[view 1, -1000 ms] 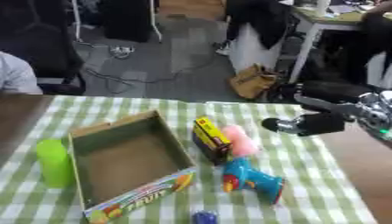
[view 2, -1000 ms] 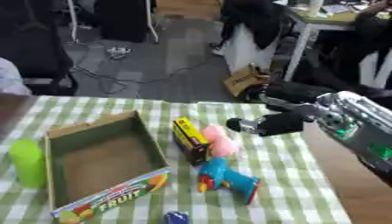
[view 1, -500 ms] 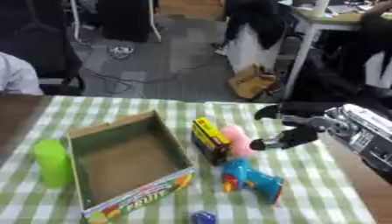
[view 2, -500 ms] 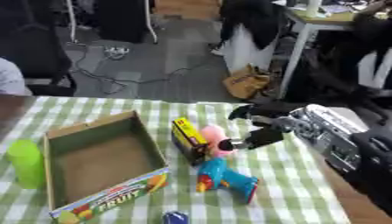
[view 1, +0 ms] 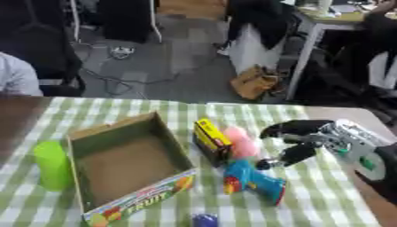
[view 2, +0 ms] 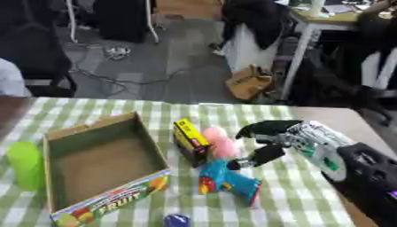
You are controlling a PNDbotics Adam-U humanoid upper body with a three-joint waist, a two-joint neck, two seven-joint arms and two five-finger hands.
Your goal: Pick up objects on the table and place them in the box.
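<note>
An open cardboard box with a fruit print on its front wall sits left of centre on the checked table. Right of it stands a yellow-and-black packet, with a pink rounded thing against its right side. A blue toy with red and yellow parts lies in front of them. My right hand hovers open just right of the pink thing, fingers above and thumb below, holding nothing. A green cup stands left of the box. A small blue thing lies at the front edge. My left hand is out of view.
The table wears a green-and-white checked cloth; its brown right edge shows bare. Beyond the far edge are chairs, cables on the floor and a white desk. A person's pale sleeve shows at far left.
My right hand has come in from the right and down toward the pink thing, its fingers still open. The view has shifted slightly.
</note>
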